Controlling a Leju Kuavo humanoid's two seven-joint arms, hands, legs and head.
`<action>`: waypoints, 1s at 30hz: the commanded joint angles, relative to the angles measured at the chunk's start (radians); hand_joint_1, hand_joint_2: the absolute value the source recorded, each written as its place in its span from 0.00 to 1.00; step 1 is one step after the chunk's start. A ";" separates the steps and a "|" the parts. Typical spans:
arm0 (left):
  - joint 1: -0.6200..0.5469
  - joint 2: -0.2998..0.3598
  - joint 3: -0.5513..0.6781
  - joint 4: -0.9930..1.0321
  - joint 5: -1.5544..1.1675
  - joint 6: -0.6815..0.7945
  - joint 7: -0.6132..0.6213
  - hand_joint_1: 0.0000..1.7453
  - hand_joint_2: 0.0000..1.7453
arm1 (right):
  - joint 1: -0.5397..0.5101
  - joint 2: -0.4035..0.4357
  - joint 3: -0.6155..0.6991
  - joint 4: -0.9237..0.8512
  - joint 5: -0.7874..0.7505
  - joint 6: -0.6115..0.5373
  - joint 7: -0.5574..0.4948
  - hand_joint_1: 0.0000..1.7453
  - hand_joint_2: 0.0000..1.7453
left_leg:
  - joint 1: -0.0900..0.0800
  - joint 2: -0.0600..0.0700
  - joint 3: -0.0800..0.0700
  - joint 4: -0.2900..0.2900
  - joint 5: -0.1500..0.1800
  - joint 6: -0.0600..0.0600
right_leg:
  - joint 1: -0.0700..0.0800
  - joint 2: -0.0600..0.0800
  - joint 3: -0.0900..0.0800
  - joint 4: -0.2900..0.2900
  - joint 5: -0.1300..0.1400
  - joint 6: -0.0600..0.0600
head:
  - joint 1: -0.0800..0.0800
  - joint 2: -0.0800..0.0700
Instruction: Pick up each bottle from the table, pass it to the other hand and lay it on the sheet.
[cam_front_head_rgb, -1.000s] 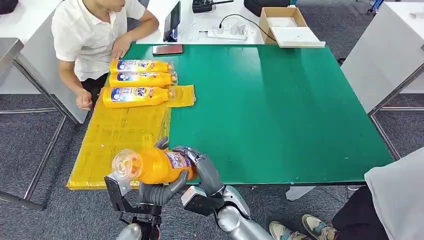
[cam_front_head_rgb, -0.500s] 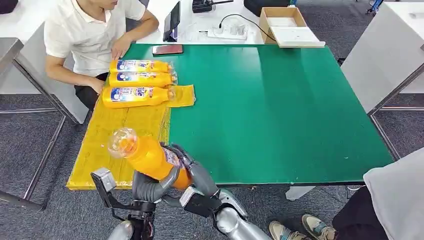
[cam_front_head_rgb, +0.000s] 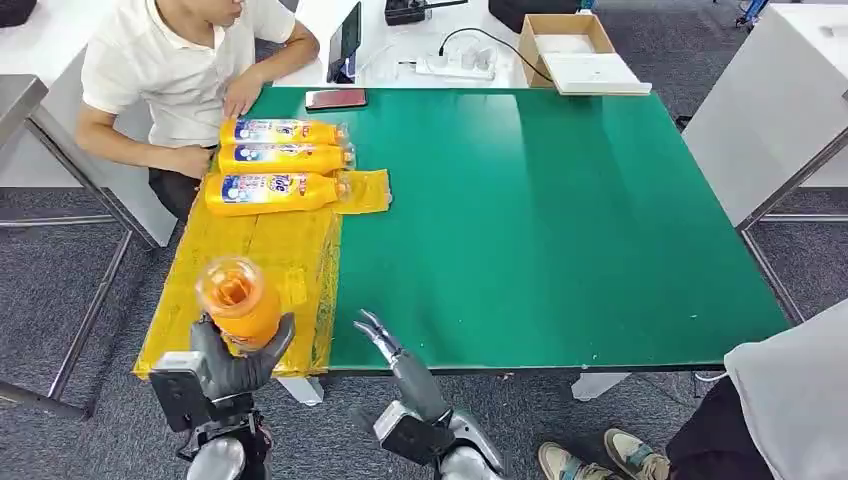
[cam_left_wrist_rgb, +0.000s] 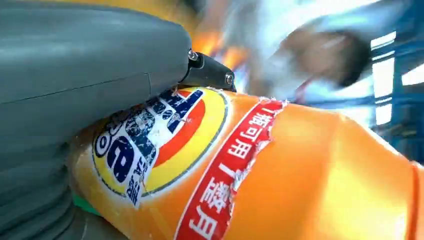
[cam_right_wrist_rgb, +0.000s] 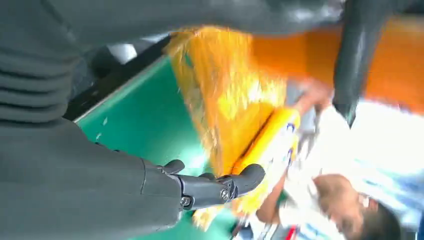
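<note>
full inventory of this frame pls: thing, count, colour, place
Held bottle: 1, orange, in the left hand, above the sheet's near end.
Laid bottles: 3, yellow-orange, side by side on the sheet's far end.
Sheet: 1, yellow, along the table's left side.
Table: 1, green top.
Phone: 1, dark, table's far edge.
Cardboard box: 1, brown, open, on the white surface beyond the table.
Power strip: 1, white, beside the box.
Seated person: 1, white shirt, far left corner.
Left hand: grips the held bottle.
Right hand: empty, fingers apart, at the near table edge.
</note>
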 joint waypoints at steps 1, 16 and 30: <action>-0.056 0.016 0.116 0.132 -0.199 0.059 0.012 0.99 1.00 | 0.073 -0.013 -0.125 -0.113 0.007 -0.035 -0.015 0.00 0.00 | 0.000 -0.001 0.003 -0.001 0.000 -0.001 | 0.000 -0.002 0.003 -0.001 -0.001 -0.001 | 0.000 0.000; -0.373 0.124 0.072 0.702 -0.885 -0.043 0.340 1.00 1.00 | 0.104 0.011 -0.123 -0.125 -0.010 -0.043 -0.019 0.00 0.00 | 0.001 -0.003 0.003 -0.002 0.001 -0.002 | 0.001 -0.005 0.003 -0.001 -0.001 -0.002 | 0.000 0.000; -0.540 0.085 0.109 1.018 -0.891 -0.061 0.399 0.96 1.00 | 0.080 0.027 -0.137 -0.056 -0.048 -0.041 -0.016 0.00 0.00 | 0.001 0.000 0.005 -0.001 0.001 -0.002 | 0.001 -0.002 0.006 -0.001 0.000 -0.002 | 0.000 0.000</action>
